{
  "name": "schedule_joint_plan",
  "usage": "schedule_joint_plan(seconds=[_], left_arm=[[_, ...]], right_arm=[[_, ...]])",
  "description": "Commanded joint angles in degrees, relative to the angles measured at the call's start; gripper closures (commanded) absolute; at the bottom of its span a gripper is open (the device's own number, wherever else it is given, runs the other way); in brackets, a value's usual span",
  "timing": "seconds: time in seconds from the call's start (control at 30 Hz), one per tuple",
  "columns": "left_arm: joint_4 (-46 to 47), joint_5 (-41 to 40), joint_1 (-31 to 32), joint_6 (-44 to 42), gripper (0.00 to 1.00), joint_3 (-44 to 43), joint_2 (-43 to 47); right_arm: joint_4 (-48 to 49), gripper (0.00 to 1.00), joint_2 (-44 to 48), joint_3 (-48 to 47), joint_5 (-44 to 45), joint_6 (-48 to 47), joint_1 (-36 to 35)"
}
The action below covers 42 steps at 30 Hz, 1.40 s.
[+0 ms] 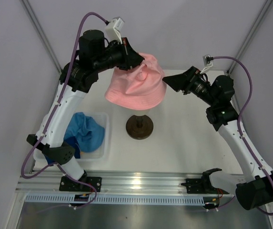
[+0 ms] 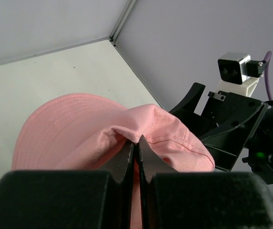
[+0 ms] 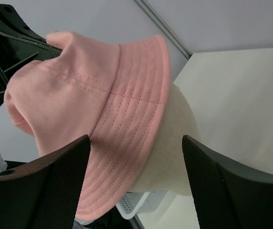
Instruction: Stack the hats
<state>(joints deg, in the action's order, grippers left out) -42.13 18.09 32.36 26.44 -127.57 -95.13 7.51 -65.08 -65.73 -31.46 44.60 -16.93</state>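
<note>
A pink hat (image 1: 136, 88) sits draped over the beige head form (image 3: 174, 143), high above the table. My left gripper (image 1: 134, 59) is shut on a fold of the hat's crown at its far side; the left wrist view shows the pink hat (image 2: 79, 129) pinched between the closed fingertips (image 2: 129, 150). On the hat's right, my right gripper (image 1: 170, 85) stands open. Its two fingers straddle the brim of the pink hat (image 3: 122, 119) and the form without touching. A light blue hat (image 1: 85, 130) lies crumpled in the tray.
The form's dark round base (image 1: 139, 127) stands mid-table. A clear plastic tray (image 1: 104, 143) sits at the near left beside the left arm's base. White walls close in the back and sides.
</note>
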Motion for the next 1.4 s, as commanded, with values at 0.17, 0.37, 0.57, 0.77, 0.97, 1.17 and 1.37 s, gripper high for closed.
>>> schedule_joint_plan(seconds=[0.17,0.37,0.57,0.77,0.97,1.17,1.37], left_arm=[[2.84,-0.68,0.69,-0.51,0.94,1.27,2.93],[3.63,-1.74,1.04,-0.42,0.94,2.58,3.37],[5.83,-2.00,1.39,-0.24,0.94,5.93,4.43],[5.92,-2.18,1.83,-0.42,0.94,7.50,4.95],[7.15,-2.35,1.92,-0.42,0.93,9.70,6.27],[5.13,-6.55,2.01,-1.82,0.58,9.97,8.12],[7.75,-16.58,1.83,-0.43,0.04,18.40,18.81]], right_arm=[[0.84,0.23,2.24,2.27,1.06,4.52,-1.70],[3.04,0.31,2.68,3.86,-1.05,10.76,-2.23],[9.62,0.35,6.53,9.30,0.43,17.27,-2.32],[14.02,0.55,8.21,10.98,1.75,19.03,-2.23],[16.13,0.87,8.21,11.51,2.28,19.91,-2.58],[13.51,1.00,8.56,12.21,4.48,16.76,-2.58],[12.44,1.00,9.62,16.77,5.97,12.97,-2.58]])
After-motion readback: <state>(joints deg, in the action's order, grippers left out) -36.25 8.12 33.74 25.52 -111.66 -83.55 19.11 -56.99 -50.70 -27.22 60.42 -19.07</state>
